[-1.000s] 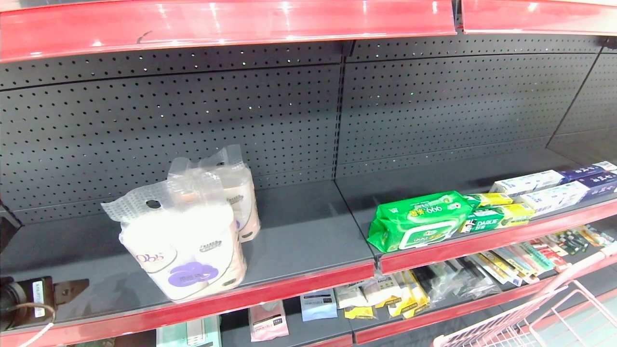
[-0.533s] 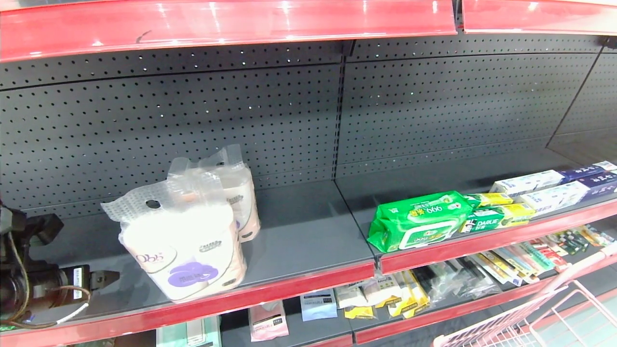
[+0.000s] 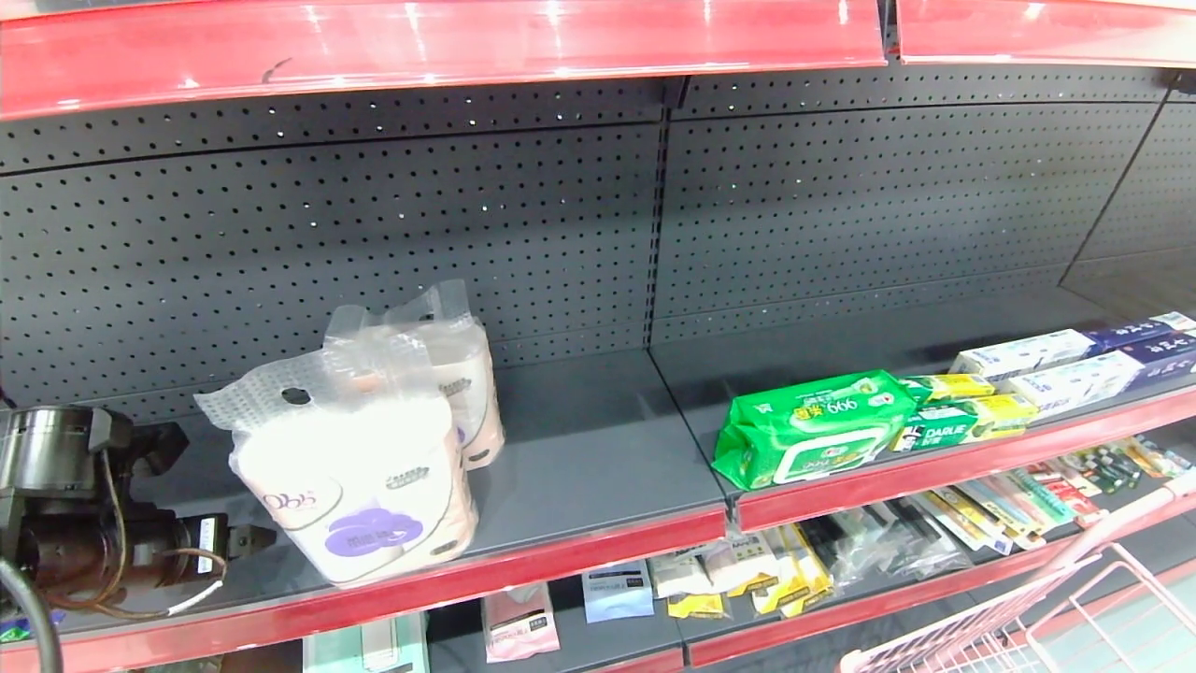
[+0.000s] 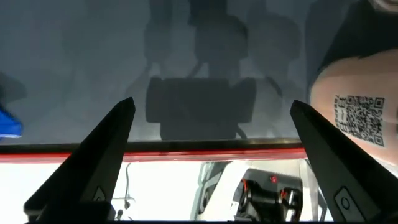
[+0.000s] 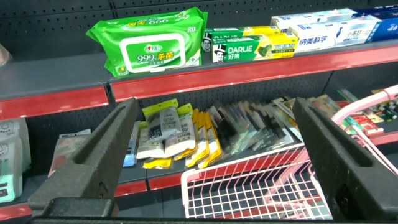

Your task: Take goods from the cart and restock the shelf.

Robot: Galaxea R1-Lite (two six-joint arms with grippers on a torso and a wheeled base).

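Two packs of toilet paper rolls stand on the dark shelf, the front pack near the red edge and a second pack behind it. My left gripper hovers open over the shelf just left of the front pack. Between its fingers lies bare shelf, with the pack's wrapper beside one finger. My right gripper is open and holds nothing. It sits in front of the shelving, above the pink wire cart, facing the green wipes pack.
The green wipes pack and toothpaste boxes lie on the right shelf section. The lower shelf holds several small packets. The cart's rim shows at the bottom right. Bare shelf lies between the rolls and the wipes.
My left arm has come in from the left edge and moved right along the shelf, closer to the front toilet paper pack. The goods have not moved.
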